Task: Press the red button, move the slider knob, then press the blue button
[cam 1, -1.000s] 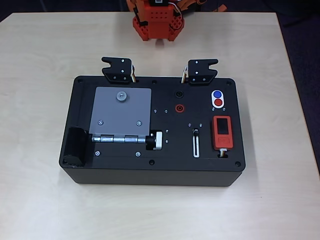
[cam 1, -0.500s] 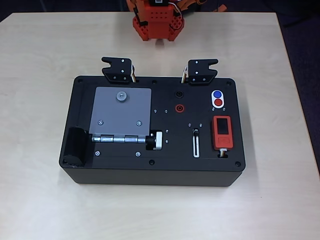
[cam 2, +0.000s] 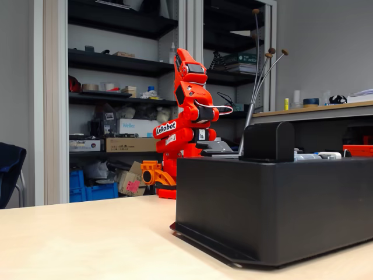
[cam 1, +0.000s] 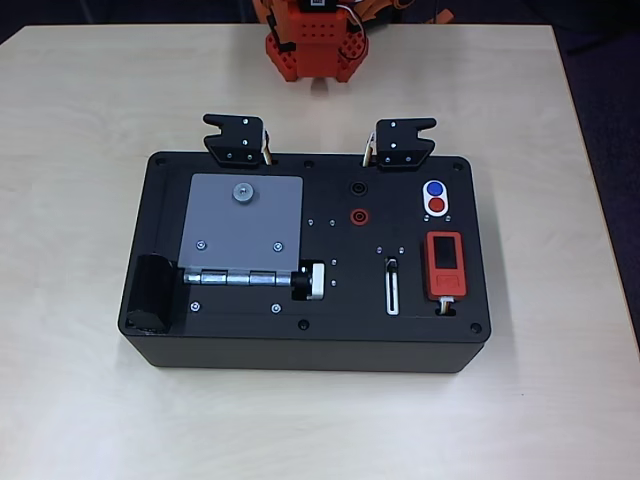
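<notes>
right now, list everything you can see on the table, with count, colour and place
box: 1, black, middle of the table
red button: 1, in a white oval, box top right in the overhead view
blue button: 1, same oval, just above the red
slider knob: 1, dark, top end of a white-rimmed slot
orange-red block: 1, dark screen, below the buttons
grey plate: 1, box top left
silver knob: 1, on the plate, near its far edge
black brackets: 2, box far edge
arm: 1, orange-red, folded upright behind the box; end effector state unclear
</notes>
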